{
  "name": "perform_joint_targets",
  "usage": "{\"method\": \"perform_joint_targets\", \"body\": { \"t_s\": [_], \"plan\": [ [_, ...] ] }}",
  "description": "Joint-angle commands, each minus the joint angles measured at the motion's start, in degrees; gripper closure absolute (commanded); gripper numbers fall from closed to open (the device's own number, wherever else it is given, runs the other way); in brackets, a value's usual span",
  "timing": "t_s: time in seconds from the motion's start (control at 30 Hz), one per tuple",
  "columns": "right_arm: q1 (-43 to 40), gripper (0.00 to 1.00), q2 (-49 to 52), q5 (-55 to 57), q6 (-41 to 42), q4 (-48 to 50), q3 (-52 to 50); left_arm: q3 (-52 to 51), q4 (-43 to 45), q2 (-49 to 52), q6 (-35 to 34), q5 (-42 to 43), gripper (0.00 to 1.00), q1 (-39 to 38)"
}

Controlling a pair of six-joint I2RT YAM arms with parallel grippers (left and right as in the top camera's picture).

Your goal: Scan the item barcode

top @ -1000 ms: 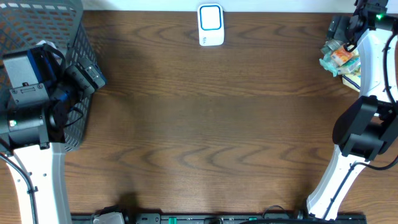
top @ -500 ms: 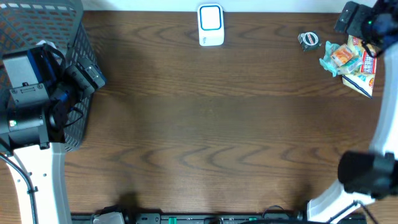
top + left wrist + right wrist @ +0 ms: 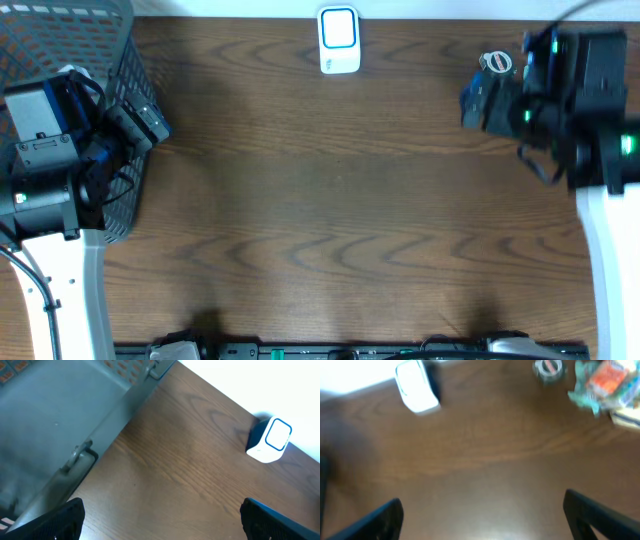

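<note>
Overhead: the scanner (image 3: pixel 338 40) stands midway along the table's (image 3: pixel 330 200) far edge; the right gripper (image 3: pixel 475 103) hangs near the far right corner.
Left wrist: the left gripper (image 3: pixel 160 510) is spread wide, empty, beside the basket (image 3: pixel 60 420).
Right wrist: fingers wide apart, empty; the snack packets (image 3: pixel 602 382) lie in the far right corner.

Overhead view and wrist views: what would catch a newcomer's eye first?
The small white box scanner with a blue-framed window stands out at the far edge of the dark wooden table. A grey mesh basket fills the far left corner, and crumpled colourful snack packets lie at the far right, beside a small silvery roll.
</note>
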Motion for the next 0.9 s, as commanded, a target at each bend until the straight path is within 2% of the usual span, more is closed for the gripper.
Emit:
{"method": "perform_joint_targets", "body": {
  "t_s": [0.0,0.17,0.27,0.53,0.87],
  "plan": [
    [0.5,0.01,-12.2,0.3,0.6,4.9,-12.5,0.0,-0.1,0.0,0.7,-0.5,0.02,0.3],
    [0.5,0.01,-23.9,0.3,0.6,8.1,-26.7,0.0,-0.1,0.0,0.7,-0.5,0.02,0.3],
    [0.5,0.01,-25.8,0.3,0.6,6.5,-30.1,0.0,-0.1,0.0,0.7,-0.5,0.02,0.3],
    [0.5,0.01,-24.4,-2.0,1.2,-4.2,-30.9,0.0,-0.1,0.0,0.7,-0.5,0.02,0.3],
    [0.5,0.01,-24.3,0.1,1.2,-9.4,-30.9,0.0,-0.1,0.0,0.7,-0.5,0.02,0.3]
  ]
}}
